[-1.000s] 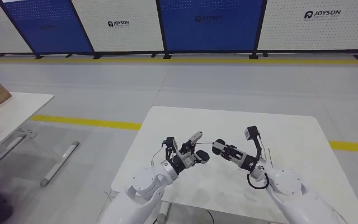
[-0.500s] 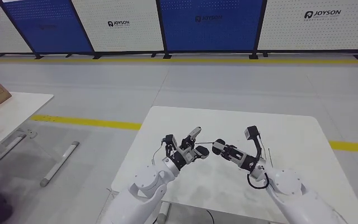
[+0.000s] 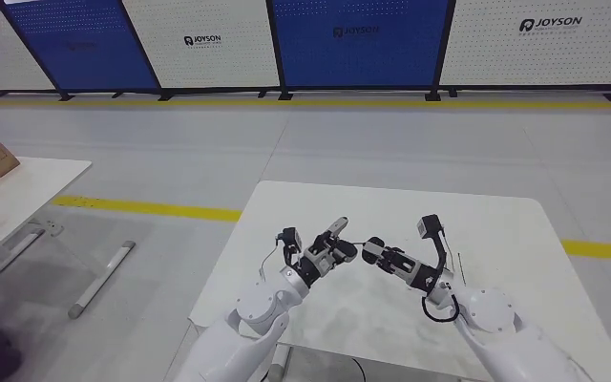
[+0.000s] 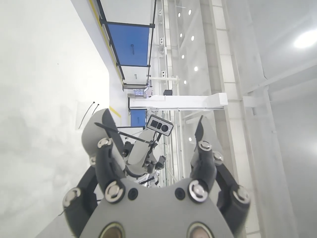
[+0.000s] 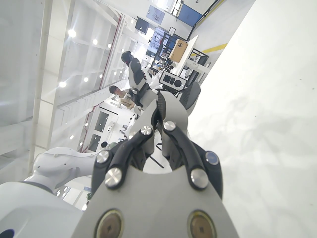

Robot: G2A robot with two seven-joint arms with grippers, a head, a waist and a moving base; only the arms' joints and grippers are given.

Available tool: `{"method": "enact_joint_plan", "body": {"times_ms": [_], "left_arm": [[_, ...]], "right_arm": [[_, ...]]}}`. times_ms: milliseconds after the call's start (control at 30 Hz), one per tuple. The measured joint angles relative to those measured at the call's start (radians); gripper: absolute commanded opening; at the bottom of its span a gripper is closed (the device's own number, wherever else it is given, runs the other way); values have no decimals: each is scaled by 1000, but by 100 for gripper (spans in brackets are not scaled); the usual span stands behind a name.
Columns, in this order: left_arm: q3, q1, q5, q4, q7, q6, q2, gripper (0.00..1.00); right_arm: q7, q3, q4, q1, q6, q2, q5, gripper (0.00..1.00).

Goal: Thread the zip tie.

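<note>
A thin black zip tie (image 3: 351, 244) spans the small gap between my two grippers above the middle of the white table (image 3: 496, 224). My right gripper (image 3: 370, 250) is shut on one end of it; its fingers (image 5: 171, 105) are pressed together in the right wrist view. In the left wrist view the zip tie (image 4: 123, 133) runs from the right gripper farther off to the inner face of one finger of my left gripper (image 4: 152, 122). The left gripper (image 3: 336, 246) is open, with the tie's free tip resting against that finger (image 4: 104, 122).
Two spare black zip ties (image 4: 87, 115) lie flat on the table beyond the right arm, also visible as thin spare ties (image 3: 460, 265) near the left side of the left wrist view. The table's rounded edges lie close on the left and front.
The left gripper has shifted slightly toward the right gripper. The right arm has kept still with the zip tie.
</note>
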Motion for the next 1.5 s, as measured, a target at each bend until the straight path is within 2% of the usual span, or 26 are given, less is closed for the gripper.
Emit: {"method": "enact_joint_plan", "body": {"times_ms": [133, 333, 867, 900, 933, 1067, 1233, 1367, 1500], "left_arm": [[-10, 28, 22, -1, -26, -24, 5, 0], [-21, 49, 36, -7, -60, -48, 9, 0], [-21, 61, 53, -17, -63, -73, 10, 0], [-21, 62, 53, -18, -62, -74, 10, 19], [-21, 63, 52, -20, -62, -76, 10, 30], [-21, 69, 59, -29, -64, -85, 10, 34], [-20, 73, 73, -29, -65, -91, 11, 30], [-19, 73, 79, -26, -65, -92, 11, 22], [-18, 70, 83, -25, -62, -93, 11, 8]], "right_arm": [[0, 0, 0, 0, 0, 0, 0, 0], [0, 0, 0, 0, 0, 0, 0, 0], [0, 0, 0, 0, 0, 0, 0, 0], [0, 0, 0, 0, 0, 0, 0, 0], [0, 0, 0, 0, 0, 0, 0, 0], [0, 0, 0, 0, 0, 0, 0, 0], [0, 0, 0, 0, 0, 0, 0, 0], [0, 0, 0, 0, 0, 0, 0, 0], [0, 0, 0, 0, 0, 0, 0, 0]]}}
